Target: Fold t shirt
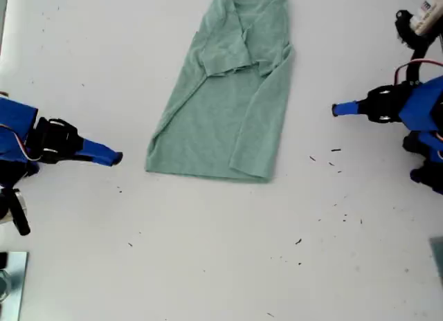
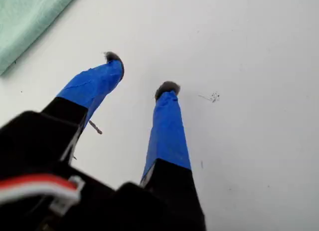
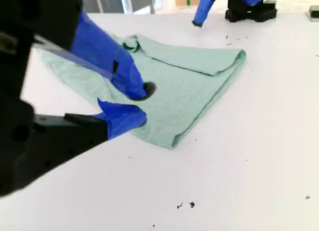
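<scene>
Sleeves are already folded inward on the t shirt (image 1: 225, 106) at twelve o'clock, so my first gripper (image 2: 142, 74) is kept parted and my second gripper (image 3: 139, 104) is nearly closed, both empty beside it, presumably for the hem fold.

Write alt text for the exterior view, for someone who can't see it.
A pale green t shirt, sides and sleeves folded inward, lies on a white table. Two blue-tipped robot grippers point at it without touching: my second gripper from the exterior view's left, my first gripper from its right.

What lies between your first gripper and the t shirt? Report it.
Only bare white table, no object, between my first gripper and the t shirt; the exterior view shows it plainly.
</scene>
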`<control>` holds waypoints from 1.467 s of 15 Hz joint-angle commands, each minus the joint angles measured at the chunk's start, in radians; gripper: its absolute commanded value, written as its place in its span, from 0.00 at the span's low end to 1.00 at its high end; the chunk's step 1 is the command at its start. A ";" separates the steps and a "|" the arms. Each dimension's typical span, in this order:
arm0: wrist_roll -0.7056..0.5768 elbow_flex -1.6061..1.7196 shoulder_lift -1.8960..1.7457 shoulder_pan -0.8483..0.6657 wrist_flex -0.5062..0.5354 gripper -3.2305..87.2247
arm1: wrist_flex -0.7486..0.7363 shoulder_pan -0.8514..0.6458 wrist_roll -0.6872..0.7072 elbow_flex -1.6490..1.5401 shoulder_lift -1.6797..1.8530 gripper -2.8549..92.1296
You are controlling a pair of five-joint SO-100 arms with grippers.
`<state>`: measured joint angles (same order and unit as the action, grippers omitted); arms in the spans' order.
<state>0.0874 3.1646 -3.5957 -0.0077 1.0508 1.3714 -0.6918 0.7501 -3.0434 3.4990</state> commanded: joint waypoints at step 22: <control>-0.288 -1.026 1.973 -0.279 -0.040 0.20 | -0.017 0.061 -0.469 -0.054 0.006 0.18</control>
<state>-0.2178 2.1629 -1.7058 -0.2592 1.0477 1.3714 -0.6427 0.2746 -3.0434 3.5021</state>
